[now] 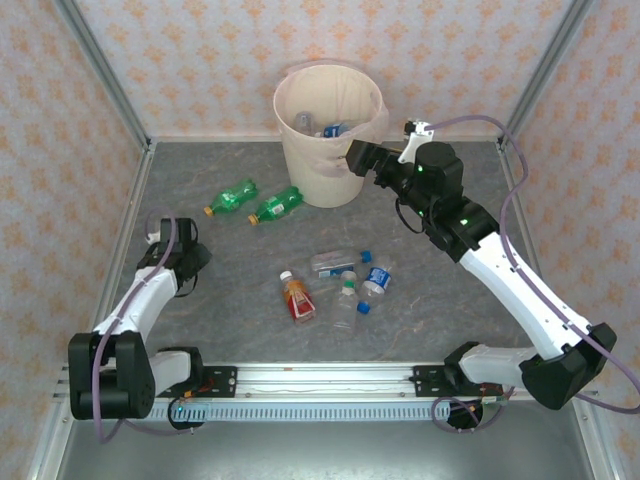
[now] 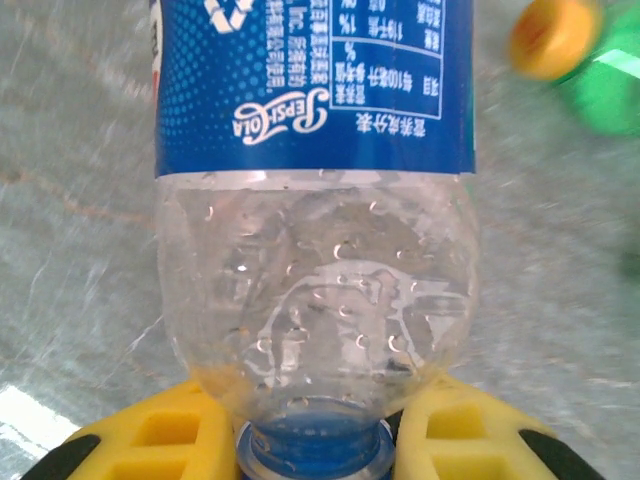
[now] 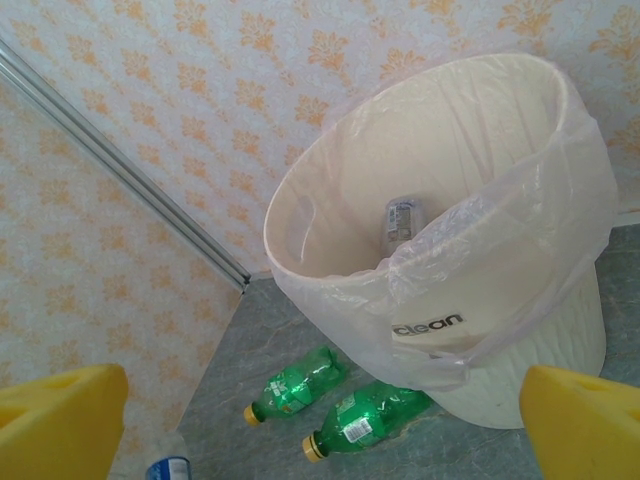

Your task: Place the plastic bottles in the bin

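Bin (image 1: pixel 320 172) stands at the tabletop's (image 1: pixel 230 310) far edge, about mid-width; right hand (image 1: pixel 357 155) hangs just beside its rim, yellow fingers (image 3: pixel 65 420) spread wide and holding nothing; left hand (image 1: pixel 185 258), near the left edge, is clamped on the neck of a clear blue-labelled bottle (image 2: pixel 315 300); two green bottles (image 1: pixel 232 197) lie just left of the bin; a red-orange bottle (image 1: pixel 297 297) and several clear bottles (image 1: pixel 377 278) lie mid-tabletop.

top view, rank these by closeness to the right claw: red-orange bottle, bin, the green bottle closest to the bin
1. bin, directly beside the right claw, on its left.
2. green bottle, lying left of the bin's base.
3. red-orange bottle, lying lower in the middle of the view.
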`<state>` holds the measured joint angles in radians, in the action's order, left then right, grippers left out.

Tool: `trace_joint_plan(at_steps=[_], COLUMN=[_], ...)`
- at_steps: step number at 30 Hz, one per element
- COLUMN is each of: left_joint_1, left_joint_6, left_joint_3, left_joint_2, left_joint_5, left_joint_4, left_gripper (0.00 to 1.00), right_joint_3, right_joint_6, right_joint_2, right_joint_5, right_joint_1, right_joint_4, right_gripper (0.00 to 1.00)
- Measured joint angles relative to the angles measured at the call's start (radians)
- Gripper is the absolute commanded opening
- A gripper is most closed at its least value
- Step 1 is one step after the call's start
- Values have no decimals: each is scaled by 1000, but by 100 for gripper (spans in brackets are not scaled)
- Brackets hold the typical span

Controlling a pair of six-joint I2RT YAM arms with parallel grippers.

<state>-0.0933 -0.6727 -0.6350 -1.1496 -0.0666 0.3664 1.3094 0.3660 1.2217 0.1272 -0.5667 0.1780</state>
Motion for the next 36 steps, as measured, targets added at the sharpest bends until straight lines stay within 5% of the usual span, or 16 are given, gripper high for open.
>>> trace_joint_plan(at_steps=[13,23,36], left_joint_1=[275,476,576], left_joint_6=[26,127,201], left_joint_3=[-456,-895,-1376], left_joint_2=[-3,-249,-581], left_joint_5=[44,105,108], left_joint_4=[49,70,72], left_gripper=[21,21,21], right_joint_3=[19,19,19], right_joint_6=[1,1,1], right_joint_2=[25,15,-42], right_joint_5=[1,1,-20], right_joint_1=[0,0,0], right_joint_4=[0,0,22], right_gripper=[100,100,100])
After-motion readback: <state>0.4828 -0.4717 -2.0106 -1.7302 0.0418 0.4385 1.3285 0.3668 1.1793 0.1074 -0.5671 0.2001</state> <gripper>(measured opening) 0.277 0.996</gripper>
